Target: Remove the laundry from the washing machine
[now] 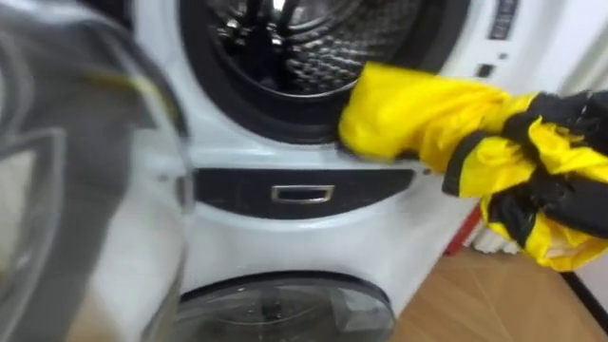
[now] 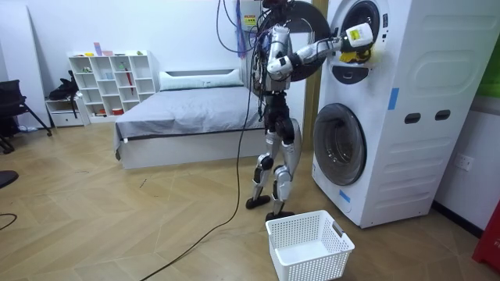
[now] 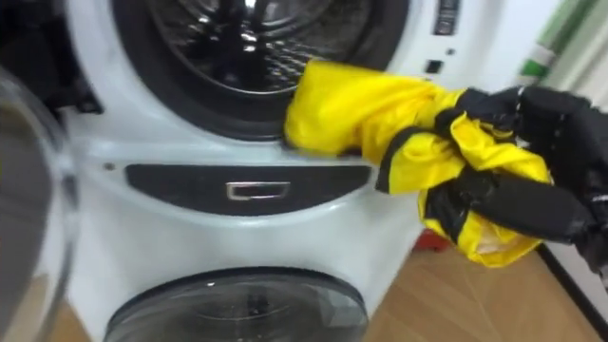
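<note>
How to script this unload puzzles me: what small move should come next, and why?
Probably draw the right hand back toward the body: its fingers are curled round the yellow-and-black cloth garment, whose far end lies over the washing machine's dark door ring.

Garment (image 1: 418, 119) is being shown bright yellow, black-trimmed. Right hand (image 3: 560, 123) is being rendered black. Washing machine (image 1: 285, 237) is being seen in white, with a dark band (image 1: 218, 190) carrying a silver handle (image 1: 302, 194); drum (image 1: 313, 43) is being shown as dark metal, dotted with perforations. Basket (image 2: 308, 246) is being shown white, lattice-patterned. Floor (image 1: 494, 294) is being shown in light wood grain.
</note>
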Tool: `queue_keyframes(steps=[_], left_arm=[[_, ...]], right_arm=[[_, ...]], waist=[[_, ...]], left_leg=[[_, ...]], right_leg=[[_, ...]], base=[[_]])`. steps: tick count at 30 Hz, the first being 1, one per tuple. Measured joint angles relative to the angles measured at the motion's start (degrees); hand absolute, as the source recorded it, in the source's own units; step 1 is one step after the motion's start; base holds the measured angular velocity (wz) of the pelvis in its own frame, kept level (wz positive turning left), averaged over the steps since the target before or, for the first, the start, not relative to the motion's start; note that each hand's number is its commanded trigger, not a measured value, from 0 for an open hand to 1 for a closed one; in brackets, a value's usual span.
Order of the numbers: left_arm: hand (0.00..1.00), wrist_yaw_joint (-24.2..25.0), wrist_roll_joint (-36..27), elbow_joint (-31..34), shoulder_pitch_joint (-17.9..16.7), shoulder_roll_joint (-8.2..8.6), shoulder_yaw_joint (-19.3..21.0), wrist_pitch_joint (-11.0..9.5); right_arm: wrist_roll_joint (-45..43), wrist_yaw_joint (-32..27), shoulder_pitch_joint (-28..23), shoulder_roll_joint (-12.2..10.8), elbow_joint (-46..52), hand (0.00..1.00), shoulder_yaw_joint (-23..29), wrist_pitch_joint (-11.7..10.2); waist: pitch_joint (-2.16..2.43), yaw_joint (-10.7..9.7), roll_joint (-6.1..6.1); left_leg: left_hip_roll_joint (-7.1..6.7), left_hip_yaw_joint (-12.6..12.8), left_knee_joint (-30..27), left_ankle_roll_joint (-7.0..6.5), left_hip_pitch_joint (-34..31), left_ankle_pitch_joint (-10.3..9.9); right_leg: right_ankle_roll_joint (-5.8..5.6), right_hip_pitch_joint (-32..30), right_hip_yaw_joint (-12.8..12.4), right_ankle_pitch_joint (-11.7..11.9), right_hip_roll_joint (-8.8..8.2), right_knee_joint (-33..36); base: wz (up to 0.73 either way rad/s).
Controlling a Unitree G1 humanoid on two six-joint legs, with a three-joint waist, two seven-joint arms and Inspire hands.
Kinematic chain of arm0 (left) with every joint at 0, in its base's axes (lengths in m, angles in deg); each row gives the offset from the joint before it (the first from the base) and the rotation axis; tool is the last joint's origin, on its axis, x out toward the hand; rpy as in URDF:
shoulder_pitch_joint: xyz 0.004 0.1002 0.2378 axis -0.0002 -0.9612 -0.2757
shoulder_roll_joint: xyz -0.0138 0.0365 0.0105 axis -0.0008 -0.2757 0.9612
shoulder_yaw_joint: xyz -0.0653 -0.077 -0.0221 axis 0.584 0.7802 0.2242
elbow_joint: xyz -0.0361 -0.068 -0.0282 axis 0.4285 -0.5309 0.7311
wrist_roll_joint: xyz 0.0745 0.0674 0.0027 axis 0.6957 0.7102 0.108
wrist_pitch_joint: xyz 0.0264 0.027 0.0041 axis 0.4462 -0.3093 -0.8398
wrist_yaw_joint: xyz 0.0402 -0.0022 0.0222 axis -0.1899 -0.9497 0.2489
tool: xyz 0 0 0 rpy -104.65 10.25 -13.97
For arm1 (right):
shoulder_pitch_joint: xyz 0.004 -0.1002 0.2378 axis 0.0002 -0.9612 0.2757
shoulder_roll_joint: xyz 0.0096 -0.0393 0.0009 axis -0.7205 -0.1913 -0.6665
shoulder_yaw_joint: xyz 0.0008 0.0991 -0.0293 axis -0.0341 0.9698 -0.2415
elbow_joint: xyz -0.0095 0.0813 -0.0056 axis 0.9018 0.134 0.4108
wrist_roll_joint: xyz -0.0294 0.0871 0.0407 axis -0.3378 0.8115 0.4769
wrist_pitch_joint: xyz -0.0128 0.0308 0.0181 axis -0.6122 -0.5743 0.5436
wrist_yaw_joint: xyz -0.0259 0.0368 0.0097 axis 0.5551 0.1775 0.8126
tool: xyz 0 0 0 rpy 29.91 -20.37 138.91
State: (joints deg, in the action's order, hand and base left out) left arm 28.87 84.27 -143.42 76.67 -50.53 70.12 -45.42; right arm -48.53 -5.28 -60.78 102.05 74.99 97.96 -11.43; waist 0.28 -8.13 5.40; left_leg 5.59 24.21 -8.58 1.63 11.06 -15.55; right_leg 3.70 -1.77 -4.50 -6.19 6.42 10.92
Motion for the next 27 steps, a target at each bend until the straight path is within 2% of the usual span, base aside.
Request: queue_keyframes(steps=[1, 3, 7, 9, 11, 13, 14, 15, 16, 17, 18, 20, 21, 25, 27], left_arm=[[0.00, 0.01, -0.01, 0.00, 0.43, -0.09, -0.08, -0.02], [0.00, 0.10, -0.02, -0.05, 2.56, -0.48, -1.78, -0.10], [0.00, 1.35, 0.02, -0.17, 4.87, -0.49, -3.78, -0.22], [0.00, 1.97, 0.10, -0.90, 6.04, -0.73, -4.88, -0.26], [0.00, 2.39, -0.06, -2.10, 7.08, -0.88, -6.84, 0.05], [0.00, 2.73, -1.03, -2.49, 7.70, -0.84, -9.30, 0.13], [0.00, 3.43, -1.28, -2.50, 8.32, -0.83, -10.67, 0.14], [0.00, 3.65, -1.26, -2.66, 8.92, -0.70, -11.82, 0.15], [0.00, 3.70, -1.29, -2.73, 9.06, -0.63, -12.47, 0.15], [0.00, 4.04, -1.73, -2.84, 9.09, -0.24, -13.55, 0.16], [0.00, 4.73, -2.77, -2.84, 9.16, 0.07, -14.81, 0.12], [0.00, 5.06, -4.12, -2.82, 9.51, 0.21, -16.06, 0.05], [0.00, 5.08, -4.40, -2.76, 9.91, 0.14, -16.36, 0.05], [0.00, 5.16, -5.20, -2.52, 11.15, 0.73, -17.77, -0.02], [0.00, 5.12, -5.62, -2.91, 12.06, 0.93, -18.58, -0.90]], right_arm=[[0.03, 0.22, -0.14, -0.26, -0.11, 1.00, 0.00, 0.13], [0.03, 1.98, -0.21, -0.82, -1.01, 1.00, -0.05, 0.15], [-0.15, 3.87, -1.57, -1.07, -2.58, 1.00, -0.11, 0.12], [-0.25, 5.36, -3.96, -2.24, -4.98, 1.00, -0.52, 0.11], [-2.58, 6.26, -6.06, -4.68, -9.49, 1.00, -1.83, 0.23], [-4.31, 6.79, -6.36, -5.04, -14.36, 1.00, -3.63, 0.31], [-5.45, 6.82, -6.34, -5.20, -17.30, 1.00, -4.88, 0.59], [-6.78, 6.71, -6.33, -5.49, -20.52, 1.00, -6.40, 0.65], [-7.39, 6.59, -6.34, -5.50, -22.19, 1.00, -7.32, 0.68], [-8.86, 6.61, -6.52, -5.55, -25.08, 1.00, -8.89, 1.09], [-9.34, 6.61, -6.57, -5.72, -28.23, 1.00, -9.94, 1.13], [-9.17, 6.04, -6.47, -6.05, -35.33, 1.00, -11.54, 0.67], [-10.24, 5.32, -6.47, -7.09, -39.66, 1.00, -12.23, 0.75], [-12.59, 2.73, -5.47, -8.49, -48.73, 1.00, -14.12, 0.57], [-12.36, -0.04, -1.63, -8.77, -56.50, 1.00, -14.49, 0.02]], waist=[[0.01, 0.00, -0.02], [0.07, 0.06, -0.24], [0.17, -0.43, -1.00], [0.17, -0.61, -1.08], [0.19, -0.96, -1.42], [0.23, -2.38, -1.97], [0.11, -3.46, -2.49], [0.22, -4.13, -3.26], [0.25, -4.27, -3.29], [0.18, -4.36, -3.89], [0.23, -5.23, -5.10], [0.20, -6.77, -6.03], [0.18, -7.17, -6.11], [0.25, -7.39, -7.34], [-0.01, -7.38, -8.62]], left_leg=[[0.08, 0.66, 0.06, 0.07, -0.05, -0.08], [0.66, 3.84, -0.11, 0.22, -0.24, -0.26], [1.03, 8.30, -1.03, 0.29, -0.40, -0.69], [1.23, 10.56, -1.51, 0.36, -0.35, -0.89], [1.81, 13.83, -3.02, 0.47, -0.45, -1.61], [1.86, 15.70, -3.60, 0.36, -1.04, -2.03], [1.89, 16.43, -4.46, 0.09, -2.06, -2.18], [1.83, 17.50, -5.04, 0.07, -2.78, -2.19], [1.73, 18.22, -5.12, 0.07, -2.83, -2.20], [1.67, 19.36, -5.22, 0.05, -3.07, -2.22], [1.51, 19.71, -5.38, -0.20, -3.64, -2.38], [1.22, 19.67, -5.43, -0.38, -4.50, -2.30], [0.82, 19.55, -5.10, -0.60, -5.05, -2.03], [0.72, 19.66, -5.75, -0.78, -7.39, -1.94], [0.66, 19.44, -6.26, -0.93, -8.98, -1.90]], right_leg=[[0.04, -0.38, -0.34, 0.19, 0.14, 0.23], [0.08, -1.65, -2.94, 1.17, 0.95, 0.90], [-0.03, -2.92, -6.54, 2.89, 1.97, 0.83], [-0.15, -3.42, -8.63, 3.82, 2.64, 0.81], [-0.32, -4.18, -11.22, 4.95, 3.63, 1.07], [-1.24, -5.08, -12.80, 5.58, 3.85, 0.94], [-1.55, -6.11, -13.49, 6.08, 3.83, 1.15], [-1.86, -7.16, -14.55, 6.55, 4.01, 1.50], [-1.95, -7.58, -15.37, 6.70, 4.23, 1.85], [-2.18, -8.14, -16.66, 7.13, 4.63, 1.88], [-2.17, -8.61, -16.95, 7.40, 4.57, 1.85], [-2.23, -9.69, -16.88, 7.45, 4.39, 2.49], [-2.36, -10.63, -16.95, 7.32, 4.35, 3.30], [-2.19, -13.06, -17.41, 7.25, 4.37, 3.92], [-2.29, -14.49, -17.36, 7.44, 4.17, 4.07]], base=[[-0.54], [-0.65], [-0.63], [-0.59], [-0.77], [-0.51], [-0.39], [-0.45], [-0.59], [-0.59], [-0.45], [-0.09], [0.00], [-0.05], [0.03]])
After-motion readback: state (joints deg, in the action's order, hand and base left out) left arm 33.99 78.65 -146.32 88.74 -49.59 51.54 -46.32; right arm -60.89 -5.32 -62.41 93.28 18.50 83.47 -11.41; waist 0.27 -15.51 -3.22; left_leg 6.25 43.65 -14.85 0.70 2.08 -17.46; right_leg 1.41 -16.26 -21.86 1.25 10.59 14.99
